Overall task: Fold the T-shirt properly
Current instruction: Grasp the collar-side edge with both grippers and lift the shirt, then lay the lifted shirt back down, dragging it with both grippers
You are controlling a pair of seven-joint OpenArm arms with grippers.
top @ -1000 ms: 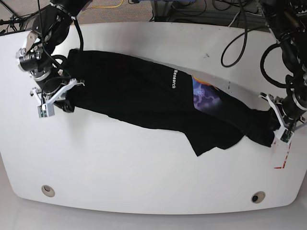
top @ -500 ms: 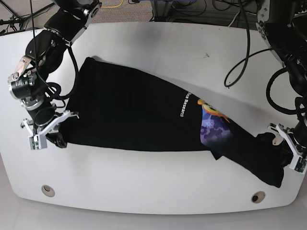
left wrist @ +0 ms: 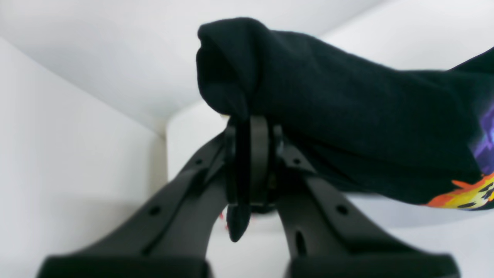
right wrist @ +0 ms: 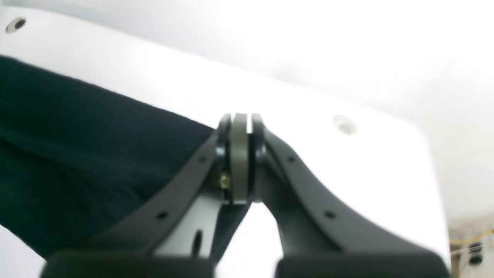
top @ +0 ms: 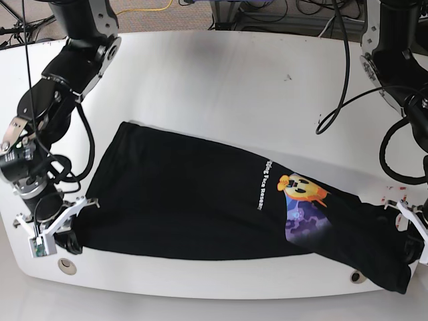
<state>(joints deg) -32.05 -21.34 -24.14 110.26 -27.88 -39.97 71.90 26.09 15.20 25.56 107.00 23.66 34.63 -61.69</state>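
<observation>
The black T-shirt point(top: 194, 200) hangs stretched above the white table point(top: 234, 80), print side up, with its orange and purple print point(top: 301, 200) and white lettering toward the right. My right gripper point(top: 65, 239), at the view's left, is shut on the shirt's left corner near the front edge; in the right wrist view point(right wrist: 239, 123) its jaws are closed, with black cloth point(right wrist: 77, 146) running off to the left. My left gripper point(top: 416, 249), at the view's right, is shut on the bunched right end; the left wrist view point(left wrist: 251, 123) shows cloth point(left wrist: 347, 116) pinched and lifted.
The table's front edge runs just below the shirt, with two round holes point(top: 67, 266) point(top: 356, 275) in it. Black cables point(top: 334, 60) hang over the back right. Small red marks point(top: 389, 200) sit near the right edge.
Both grippers have moved toward the table's front edge, carrying the shirt with them. The shirt now hangs wider and flatter, and the loose fold at its front has gone.
</observation>
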